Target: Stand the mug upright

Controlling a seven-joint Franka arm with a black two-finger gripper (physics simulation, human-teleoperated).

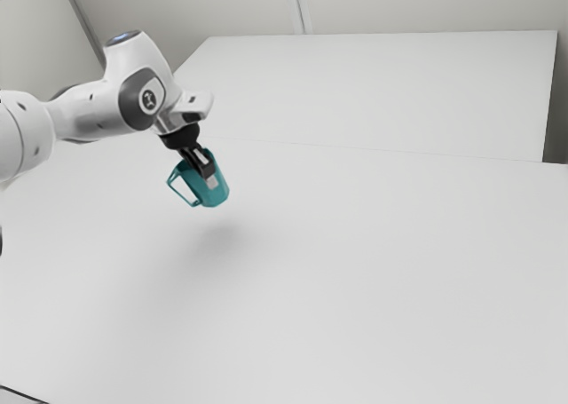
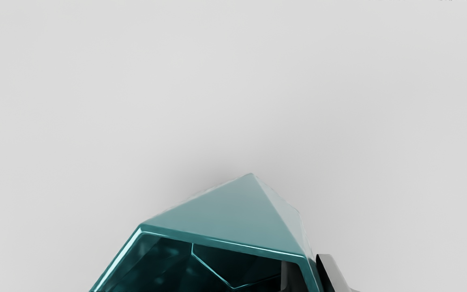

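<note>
Exterior view shows a white Franka arm [image 1: 89, 113] reaching in from the left, its black two-finger gripper [image 1: 207, 172] clamped on the wall of a teal, faceted mug [image 1: 216, 194] above a pale table [image 1: 373, 280]. The mug is raised clear of the surface and tilted, its base toward the lower right and its open end up by the gripper. Its angular handle [image 1: 181, 195] juts out to the left. A soft shadow [image 1: 216, 239] falls on the table below, on the near side of the mug. Beyond, on the far side of the scene, stands a light gray wall [image 1: 426, 4]. Wrist view looks past the rim [image 2: 217, 239] into the mug's dark teal interior, with one finger [image 2: 293, 280] inside the mug and the other finger [image 2: 333, 272] against its outer face, the wall pinched between them. Flat, angled facets meet in a point beyond the rim, over the pale tabletop.
</note>
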